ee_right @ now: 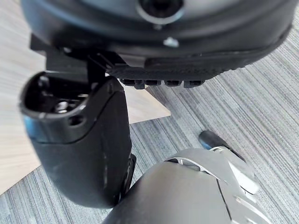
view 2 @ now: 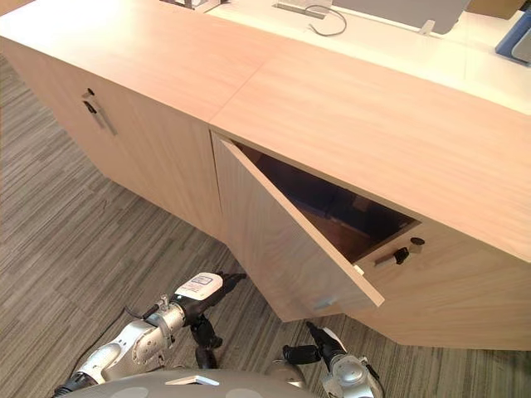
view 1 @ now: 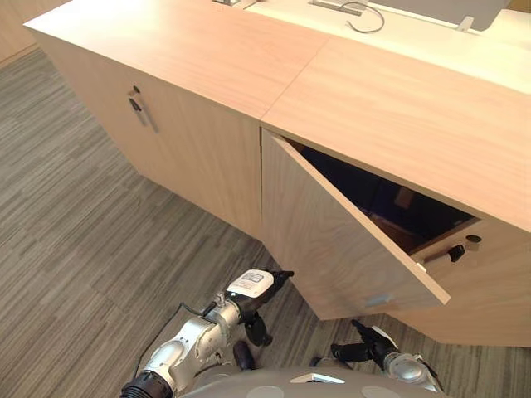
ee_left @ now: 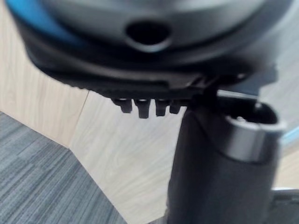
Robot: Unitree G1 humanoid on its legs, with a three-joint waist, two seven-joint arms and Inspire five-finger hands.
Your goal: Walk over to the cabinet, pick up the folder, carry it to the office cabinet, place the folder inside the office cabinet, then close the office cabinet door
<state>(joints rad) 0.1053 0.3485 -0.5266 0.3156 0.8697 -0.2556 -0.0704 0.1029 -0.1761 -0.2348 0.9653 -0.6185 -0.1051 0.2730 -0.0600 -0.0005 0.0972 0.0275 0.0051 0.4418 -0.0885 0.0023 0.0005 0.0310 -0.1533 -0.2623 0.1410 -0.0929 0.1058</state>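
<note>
Wood-coloured office cabinet point(view 1: 398, 124) fills the upper right of the frame, its door point(view 1: 340, 240) swung half open so things can go in. Left hand point(view 1: 253, 290) and right hand point(view 1: 365, 348) hang low at the bottom, fingers loose, holding nothing. Maybe the folder already lies inside the dark space point(view 1: 382, 203); it is too dark to tell. I think the door needs a push shut.

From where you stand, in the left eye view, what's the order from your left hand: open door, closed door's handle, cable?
1. The open door, just right of the left hand.
2. The handle, up left on the closed door.
3. The cable, on the countertop at the back.
</note>
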